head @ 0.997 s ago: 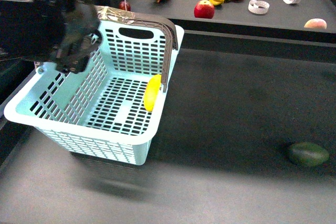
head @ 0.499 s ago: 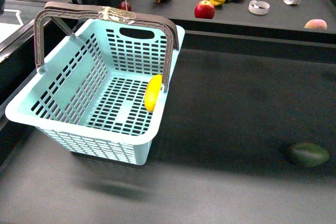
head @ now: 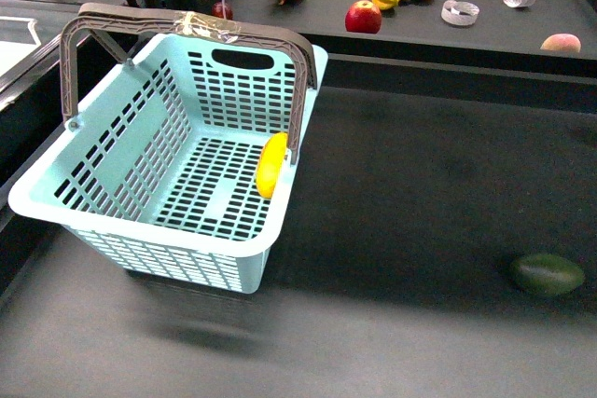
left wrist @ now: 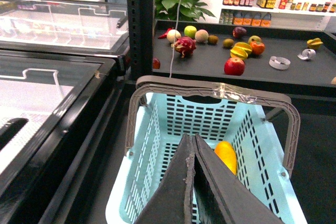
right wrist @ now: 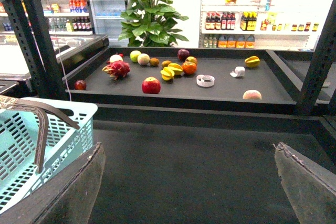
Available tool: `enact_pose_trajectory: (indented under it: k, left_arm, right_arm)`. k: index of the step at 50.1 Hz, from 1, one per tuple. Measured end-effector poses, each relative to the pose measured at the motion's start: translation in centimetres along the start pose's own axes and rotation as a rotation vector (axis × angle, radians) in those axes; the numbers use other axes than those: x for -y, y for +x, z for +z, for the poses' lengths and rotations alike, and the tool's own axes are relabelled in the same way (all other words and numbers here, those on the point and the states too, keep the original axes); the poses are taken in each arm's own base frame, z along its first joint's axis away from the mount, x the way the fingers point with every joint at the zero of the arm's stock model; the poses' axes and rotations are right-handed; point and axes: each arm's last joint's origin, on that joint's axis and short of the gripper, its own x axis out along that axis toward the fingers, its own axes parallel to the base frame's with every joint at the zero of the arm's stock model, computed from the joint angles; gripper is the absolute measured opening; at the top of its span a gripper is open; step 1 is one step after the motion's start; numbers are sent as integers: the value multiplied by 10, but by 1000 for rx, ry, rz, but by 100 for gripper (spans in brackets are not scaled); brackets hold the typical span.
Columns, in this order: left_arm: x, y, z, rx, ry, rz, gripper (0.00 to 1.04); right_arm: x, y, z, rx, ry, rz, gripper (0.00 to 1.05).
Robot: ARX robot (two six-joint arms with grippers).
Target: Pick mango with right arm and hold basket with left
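The basket stands on the dark worktop and serves as the reference landmark. The mango lies inside the basket, leaning against the side wall nearest the open worktop, just below the handle pivot. The taped handles stand upright over the basket.

Hand states: the left hand has its fingers pressed together with nothing between them and is held up level, back from the basket and pointing towards it, clear of the handles. The right hand is spread wide and empty, over bare worktop beside the basket. Neither arm shows in the front view.

Hazards, as judged from this layout:

1. Nothing is holding the basket. It appears light; a hand pushing on the mango could slide or tip it.
2. The upright handle arch crosses the approach to the mango. A descent from the worktop side may strike it.
3. The mango is smooth and rests against a slotted wall; a finger may catch in a slot, or the fruit may roll towards the basket centre.
4. A green fruit lies well apart from the basket; it is not the target.
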Motion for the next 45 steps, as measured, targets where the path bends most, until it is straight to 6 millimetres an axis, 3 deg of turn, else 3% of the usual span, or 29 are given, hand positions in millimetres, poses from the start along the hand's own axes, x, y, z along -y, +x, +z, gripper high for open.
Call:
enact_pose_trajectory:
  k: [13, 45]
  left_arm:
    - [-6, -28, 3, 15, 4, 25, 4]
    - [-5, -60, 13, 49, 11, 23, 4]
  right_arm:
    - [0, 0, 0, 0, 0, 0, 96]
    - [0, 0, 0, 0, 0, 0, 96]
